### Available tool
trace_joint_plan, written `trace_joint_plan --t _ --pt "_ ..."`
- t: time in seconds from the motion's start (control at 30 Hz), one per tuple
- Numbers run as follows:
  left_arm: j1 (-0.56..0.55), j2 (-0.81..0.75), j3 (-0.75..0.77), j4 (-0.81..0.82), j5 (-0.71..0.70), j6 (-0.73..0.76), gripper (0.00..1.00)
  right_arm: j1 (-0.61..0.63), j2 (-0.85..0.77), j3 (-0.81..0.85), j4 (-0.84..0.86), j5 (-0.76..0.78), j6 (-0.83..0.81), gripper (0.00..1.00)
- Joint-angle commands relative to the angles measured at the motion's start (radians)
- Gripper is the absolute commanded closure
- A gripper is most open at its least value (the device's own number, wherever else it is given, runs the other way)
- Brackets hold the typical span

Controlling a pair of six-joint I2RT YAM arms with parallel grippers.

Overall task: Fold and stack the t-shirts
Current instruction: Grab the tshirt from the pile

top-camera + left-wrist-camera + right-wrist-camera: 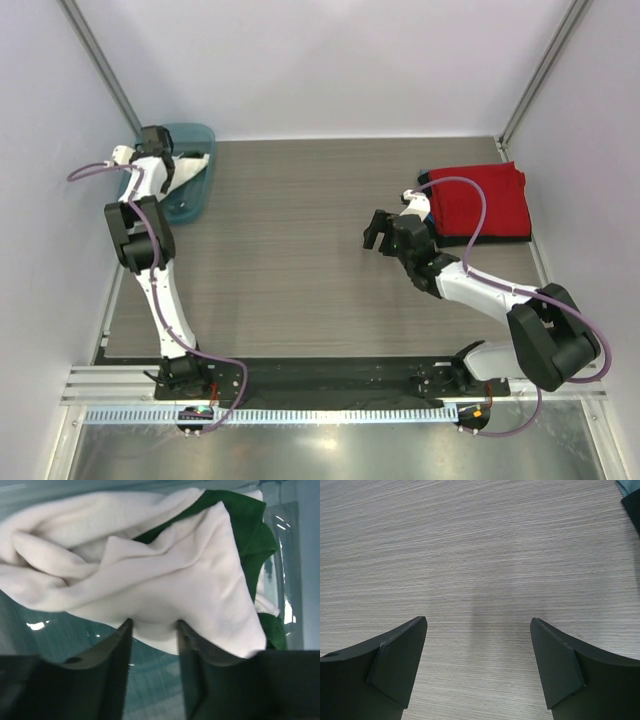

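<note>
Slippage is the risk. Inside the teal tub (60, 645), the left hand (154, 630) straddles a fold of the white-and-green t-shirt (165, 590); whether it is clamped I cannot tell. A shallow bite could drop the shirt on lifting. The right hand (477, 630), well away from the tub, stands wide apart.

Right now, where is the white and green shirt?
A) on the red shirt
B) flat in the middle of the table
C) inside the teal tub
C: the left wrist view shows the white and green shirt lying crumpled inside the teal tub.
</note>
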Motion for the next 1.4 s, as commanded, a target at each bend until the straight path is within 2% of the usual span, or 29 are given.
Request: trace_joint_plan --t 0.0,0.07,0.2,0.37,0.47,0.5,0.53,0.63,0.67,0.77,1.0,1.2,1.37 --pt "0.025 -0.002 0.048 0.036 -0.015 0.028 0.62 -0.005 -0.017 0.013 0.049 -0.003 0.002 0.10" --pt "0.034 -0.004 0.052 0.037 -0.013 0.031 0.62 -0.005 -0.015 0.016 0.048 -0.011 0.001 0.10" --pt "0.052 -0.001 0.048 0.037 0.014 0.023 0.51 -0.007 -0.020 0.010 0.058 -0.015 0.001 0.10" --pt "0.075 0.024 0.045 0.039 0.070 0.018 0.50 -0.010 -0.017 0.008 0.060 -0.029 -0.001 0.10" --pt "0.083 0.048 0.048 0.051 0.117 0.032 0.73 -0.012 -0.017 0.008 0.066 -0.040 -0.003 0.11" --pt "0.086 0.051 0.049 0.056 0.132 0.035 0.91 -0.012 -0.017 0.008 0.066 -0.040 -0.002 0.10" --pt "0.086 0.053 0.051 0.056 0.148 0.037 1.00 -0.012 -0.017 0.008 0.068 -0.040 -0.002 0.11" --pt "0.075 0.004 -0.004 0.123 0.180 0.006 1.00 -0.013 -0.011 0.011 0.065 -0.045 -0.004 0.10" --pt "0.074 -0.039 -0.073 0.199 0.207 -0.015 1.00 -0.013 -0.009 0.016 0.065 -0.048 -0.006 0.11" --pt "0.071 -0.121 -0.161 0.286 0.254 -0.110 1.00 -0.015 -0.008 0.020 0.048 -0.042 -0.009 0.11" --pt "0.003 -0.316 -0.250 0.359 0.298 -0.231 1.00 -0.016 0.000 0.023 0.048 -0.051 -0.010 0.11" --pt "-0.066 -0.438 -0.326 0.425 0.294 -0.277 1.00 -0.016 0.003 0.028 0.046 -0.060 -0.013 0.11" --pt "-0.099 -0.600 -0.429 0.488 0.291 -0.318 1.00 -0.016 -0.002 0.027 0.045 -0.060 -0.016 0.11"
